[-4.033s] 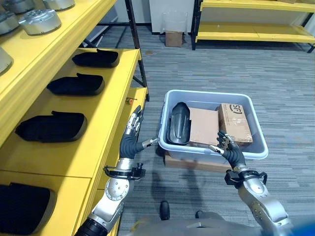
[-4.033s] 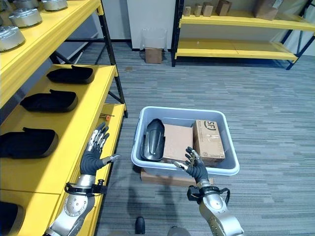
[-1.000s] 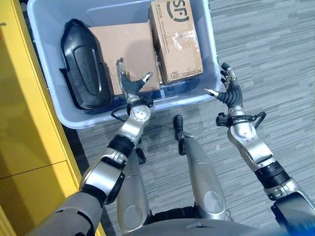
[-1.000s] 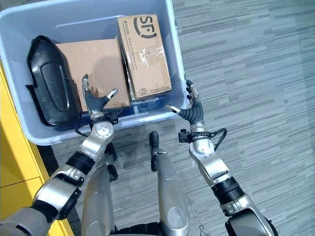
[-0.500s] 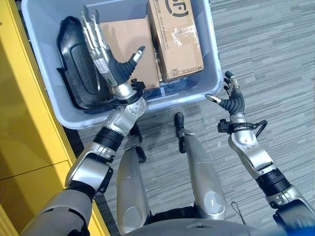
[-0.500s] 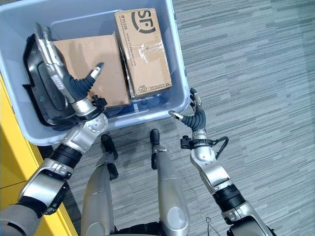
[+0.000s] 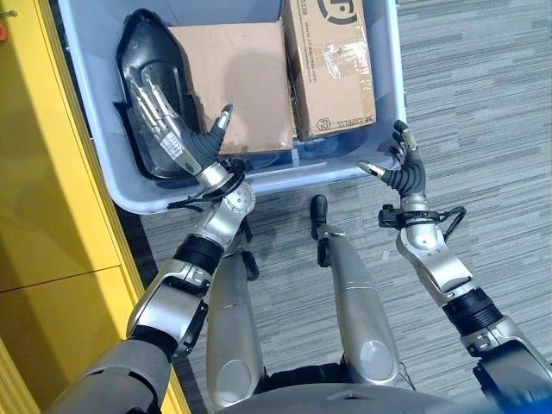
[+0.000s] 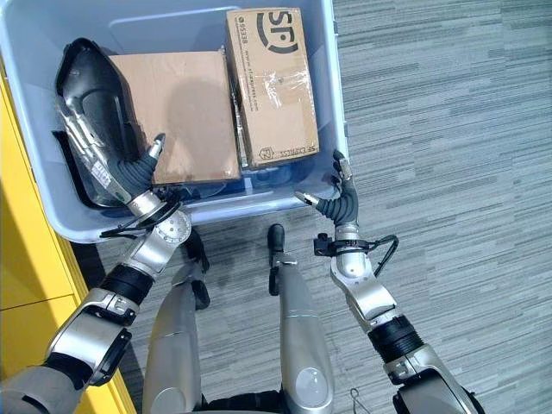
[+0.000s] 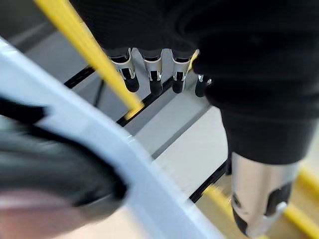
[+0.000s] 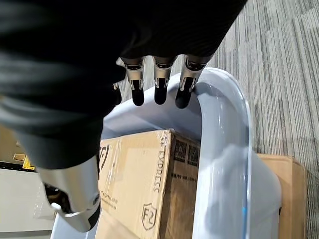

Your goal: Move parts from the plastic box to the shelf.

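1. Eye views: the left hand, fingers straight and spread, reaches over the black part in the plastic box. It could slide off.
2. Left wrist view: fingers straight, holding nothing.
3. Right wrist view: the right hand, fingers loosely spread, could bump the box's corner.

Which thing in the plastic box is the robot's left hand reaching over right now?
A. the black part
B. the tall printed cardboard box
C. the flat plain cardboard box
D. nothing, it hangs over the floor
A: the left robot hand stretches its open fingers over the black part at the shelf side of the plastic box, beside the flat cardboard box.
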Motion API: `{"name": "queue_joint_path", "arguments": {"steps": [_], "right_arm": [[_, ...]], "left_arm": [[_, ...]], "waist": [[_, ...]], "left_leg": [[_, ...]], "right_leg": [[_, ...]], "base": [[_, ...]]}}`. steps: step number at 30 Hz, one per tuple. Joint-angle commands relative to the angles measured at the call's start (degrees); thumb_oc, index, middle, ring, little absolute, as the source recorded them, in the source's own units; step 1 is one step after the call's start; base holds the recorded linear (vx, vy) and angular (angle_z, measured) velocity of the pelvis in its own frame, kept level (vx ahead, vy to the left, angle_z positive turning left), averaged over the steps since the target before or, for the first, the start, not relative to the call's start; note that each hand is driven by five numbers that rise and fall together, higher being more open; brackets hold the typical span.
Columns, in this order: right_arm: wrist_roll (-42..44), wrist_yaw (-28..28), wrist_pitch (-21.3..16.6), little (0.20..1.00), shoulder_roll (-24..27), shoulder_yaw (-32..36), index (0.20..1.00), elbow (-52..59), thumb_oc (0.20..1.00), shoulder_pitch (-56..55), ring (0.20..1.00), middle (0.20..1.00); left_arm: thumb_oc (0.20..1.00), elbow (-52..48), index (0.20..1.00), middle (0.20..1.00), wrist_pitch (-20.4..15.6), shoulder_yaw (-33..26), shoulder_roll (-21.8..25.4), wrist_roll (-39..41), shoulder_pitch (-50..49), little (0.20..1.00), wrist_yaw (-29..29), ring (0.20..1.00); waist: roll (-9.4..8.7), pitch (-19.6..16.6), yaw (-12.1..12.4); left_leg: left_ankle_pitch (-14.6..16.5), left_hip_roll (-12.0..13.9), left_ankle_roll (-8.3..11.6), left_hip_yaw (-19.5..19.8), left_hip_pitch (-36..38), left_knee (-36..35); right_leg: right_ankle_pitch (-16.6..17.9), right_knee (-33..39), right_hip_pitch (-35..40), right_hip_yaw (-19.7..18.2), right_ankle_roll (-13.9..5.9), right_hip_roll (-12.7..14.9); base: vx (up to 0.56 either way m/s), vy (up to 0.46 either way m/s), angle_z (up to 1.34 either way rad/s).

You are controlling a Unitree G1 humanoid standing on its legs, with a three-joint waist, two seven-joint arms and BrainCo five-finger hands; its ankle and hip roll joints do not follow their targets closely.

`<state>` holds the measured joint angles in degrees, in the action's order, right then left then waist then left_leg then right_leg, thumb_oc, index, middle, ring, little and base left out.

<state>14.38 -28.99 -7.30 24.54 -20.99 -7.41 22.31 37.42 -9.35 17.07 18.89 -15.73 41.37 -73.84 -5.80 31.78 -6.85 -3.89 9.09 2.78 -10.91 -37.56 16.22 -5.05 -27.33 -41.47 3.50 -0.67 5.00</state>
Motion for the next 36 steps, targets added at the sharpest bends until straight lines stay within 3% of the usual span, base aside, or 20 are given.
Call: {"name": "queue_joint_path", "arguments": {"steps": [1, 3, 6, 9, 11, 14, 18, 20, 22, 24, 25, 26, 27, 28, 30, 31, 32, 36], "right_arm": [[-0.6, 0.2, -2.6, 1.0, -0.6, 0.8, 1.0, 2.0, 1.0, 0.2, 1.0, 1.0], [-0.8, 0.1, -2.2, 1.0, -0.7, 0.5, 1.0, 1.3, 1.0, 1.2, 1.0, 1.0], [-0.5, -0.8, -1.8, 1.0, -2.3, -0.2, 1.0, -0.7, 1.0, 3.3, 1.0, 1.0], [1.0, -0.3, -0.3, 1.0, -1.2, 0.0, 1.0, -0.1, 1.0, 4.6, 1.0, 1.0], [1.8, -0.2, 0.3, 1.0, -1.1, 0.0, 1.0, 0.0, 1.0, 5.2, 1.0, 1.0], [2.9, -1.1, 0.5, 1.0, -1.0, 0.0, 1.0, 0.1, 1.0, 5.3, 1.0, 1.0], [3.3, -1.9, 1.0, 1.0, -1.6, -0.1, 1.0, 0.1, 1.0, 5.6, 1.0, 1.0], [3.8, -1.8, 1.5, 1.0, -1.9, 0.2, 1.0, 0.6, 1.0, 5.6, 1.0, 1.0], [5.0, -0.1, 3.3, 1.0, -0.5, 1.1, 1.0, 3.5, 1.0, 4.3, 1.0, 1.0], [4.8, 0.8, 3.6, 1.0, -0.1, 1.3, 1.0, 4.2, 1.0, 3.8, 1.0, 1.0], [4.6, 1.2, 3.6, 1.0, 0.0, 1.2, 1.0, 4.5, 1.0, 3.0, 1.0, 1.0], [4.2, 1.4, 3.5, 1.0, 0.2, 1.4, 1.0, 4.8, 1.0, 3.1, 1.0, 1.0], [3.8, 1.5, 3.1, 1.0, 0.1, 1.2, 1.0, 4.9, 1.0, 2.1, 1.0, 1.0], [3.5, 1.6, 2.9, 1.0, 0.2, 1.5, 1.0, 5.1, 1.0, 2.2, 1.0, 1.0], [3.5, 1.9, 2.3, 1.0, 0.4, 1.5, 1.0, 5.5, 1.0, 1.1, 1.0, 1.0], [3.3, 2.3, 1.7, 1.0, 0.5, 1.3, 1.0, 5.5, 1.0, -0.2, 1.0, 1.0], [3.6, 2.8, 1.3, 1.0, 1.0, 1.5, 1.0, 5.8, 1.0, -0.5, 1.0, 1.0], [2.4, 2.9, -3.0, 1.0, 1.1, 0.2, 1.0, 4.5, 1.0, -3.9, 1.0, 1.0]], "left_arm": [[1.0, 0.5, 1.0, 1.0, -1.9, 0.4, 0.5, 10.2, 2.7, 1.0, 6.1, 1.0], [1.0, 1.5, 1.0, 1.0, -3.0, -0.3, -0.9, 21.5, 3.1, 1.0, 7.1, 1.0], [1.0, 3.8, 1.0, 1.0, -0.3, -0.4, -1.1, 16.2, 4.3, 1.0, 10.9, 1.0], [1.0, 5.0, 1.0, 1.0, 0.3, 0.8, -1.1, 24.7, 6.3, 1.0, 15.4, 1.0], [1.0, 5.8, 1.0, 1.0, 1.0, 1.2, -1.1, 23.2, 7.6, 1.0, 14.8, 1.0], [1.0, 6.3, 1.0, 1.0, 0.1, 0.5, -1.0, 29.1, 8.7, 1.0, 13.8, 1.0], [1.0, 7.2, 1.0, 1.0, -4.6, -0.9, -2.9, 36.5, 9.3, 1.0, 19.7, 1.0], [1.0, 7.0, 1.0, 1.0, -4.8, -0.1, -3.2, 33.4, 10.1, 1.0, 23.6, 1.0], [1.0, 5.0, 1.0, 1.0, -3.5, 4.6, -2.6, 29.8, 11.5, 1.0, 33.0, 1.0], [1.0, 4.3, 1.0, 1.0, -3.4, 6.3, -2.9, 27.4, 11.3, 1.0, 33.9, 1.0], [1.0, 4.0, 1.0, 1.0, -3.5, 7.2, -3.3, 26.7, 10.5, 1.0, 34.4, 1.0], [1.0, 3.7, 1.0, 1.0, -3.3, 8.4, -3.5, 24.2, 10.6, 1.0, 34.4, 1.0], [1.0, 3.5, 1.0, 1.0, -3.4, 9.2, -3.9, 21.8, 9.5, 1.0, 33.5, 1.0], [1.0, 3.2, 1.0, 1.0, -3.9, 9.7, -3.7, 19.5, 9.8, 1.0, 32.8, 1.0], [1.0, 2.3, 1.0, 1.0, -3.9, 10.7, -3.2, 9.9, 9.0, 1.0, 30.8, 1.0], [1.0, 1.9, 1.0, 1.0, -3.6, 11.6, -2.9, 6.2, 8.0, 1.0, 29.2, 1.0], [1.0, 0.8, 1.0, 1.0, -3.7, 12.6, -1.7, 3.1, 8.1, 1.0, 26.8, 1.0], [1.0, -2.4, 1.0, 1.0, -4.0, 13.8, 1.7, -10.5, 6.5, 1.0, 14.6, 1.0]], "waist": [[-2.01, -2.0, 0.2], [-2.1, -2.0, 0.1], [-2.85, -2.0, 0.1], [-3.53, -2.0, -0.2], [-4.1, -2.0, -0.5], [-4.64, -2.0, -0.8], [-5.58, -2.0, -1.2], [-6.09, -2.0, -1.5], [-6.36, -2.0, -2.7], [-6.0, -2.0, -3.0], [-5.66, -2.0, -3.2], [-5.37, -2.0, -3.5], [-5.05, -2.0, -3.6], [-4.96, -2.0, -3.6], [-4.61, -2.0, -3.6], [-4.36, -2.0, -3.5], [-4.19, -2.0, -3.5], [-2.98, -2.0, -2.9]], "left_leg": [[2.6, -1.3, 0.57, 4.6, -3.9, 7.1], [2.7, -1.4, 0.5, 4.6, -4.4, 7.4], [3.2, -1.3, 0.53, 5.0, -5.4, 8.6], [3.2, -1.2, 0.44, 4.8, -6.2, 9.1], [3.5, -1.0, 0.43, 4.8, -6.8, 9.8], [3.8, -0.8, 0.38, 4.8, -7.3, 10.5], [4.4, -0.4, 0.38, 4.9, -8.1, 11.5], [4.6, -0.1, 0.33, 4.8, -8.3, 11.8], [4.6, 0.2, 0.16, 3.7, -7.5, 11.2], [4.6, 0.2, 0.09, 3.2, -7.0, 10.8], [6.2, 0.2, 0.46, 3.4, -5.5, 11.1], [4.5, 0.0, 0.03, 2.6, -6.4, 10.4], [6.1, 0.0, 0.4, 2.9, -5.0, 10.7], [4.6, 0.0, -0.05, 2.3, -6.2, 10.2], [4.6, -0.1, -0.04, 2.2, -6.0, 10.2], [6.2, -0.1, 0.35, 2.6, -4.6, 10.5], [4.6, -0.2, -0.06, 2.1, -5.7, 9.9], [4.1, -0.6, 0.05, 2.4, -5.0, 9.1]], "right_leg": [[6.9, 6.0, 1.4, 0.8, -2.45, 0.0], [6.9, 6.0, 1.1, 0.9, -2.45, 0.0], [6.9, 5.5, 0.6, 1.2, -2.59, -0.1], [7.0, 5.0, -0.2, 1.6, -2.57, -0.5], [7.1, 4.7, -0.6, 1.8, -2.51, -0.6], [6.9, 4.3, -1.0, 1.7, -2.43, -0.9], [6.7, 3.6, -1.6, 1.9, -2.48, -1.2], [6.7, 3.5, -1.6, 2.0, -2.5, -1.3], [7.1, 4.1, -1.3, 1.6, -2.29, -1.7], [7.0, 4.2, -1.1, 1.3, -2.17, -1.7], [5.7, 4.0, 0.3, 1.1, -2.47, -1.8], [7.1, 4.5, -1.0, 0.8, -2.08, -1.6], [5.7, 4.3, 0.4, 0.7, -2.37, -1.6], [7.0, 4.7, -0.9, 0.7, -2.02, -1.5], [7.0, 4.8, -0.7, 0.6, -2.0, -1.3], [5.6, 4.4, 0.6, 0.6, -2.33, -1.3], [6.9, 4.7, -0.7, 0.5, -1.98, -1.2], [6.7, 4.6, -0.4, 0.4, -1.94, -0.7]], "base": [[0.01, 0.021, 0.03], [0.0, 0.007, 0.04], [-0.01, -0.035, 0.0], [0.0, -0.043, 0.01], [0.0, -0.039, 0.01], [0.0, -0.049, -0.01], [-0.01, -0.06, -0.02], [-0.01, -0.057, -0.01], [-0.01, 0.008, -0.02], [0.01, 0.063, -0.12], [-0.02, 0.086, -0.15], [0.05, 0.091, -0.14], [-0.08, 0.049, -0.15], [-0.01, 0.036, -0.19], [-0.01, 0.022, -0.1], [0.0, 0.0, 0.0], [-0.01, 0.028, 0.04], [-0.03, 0.014, -0.06]]}}
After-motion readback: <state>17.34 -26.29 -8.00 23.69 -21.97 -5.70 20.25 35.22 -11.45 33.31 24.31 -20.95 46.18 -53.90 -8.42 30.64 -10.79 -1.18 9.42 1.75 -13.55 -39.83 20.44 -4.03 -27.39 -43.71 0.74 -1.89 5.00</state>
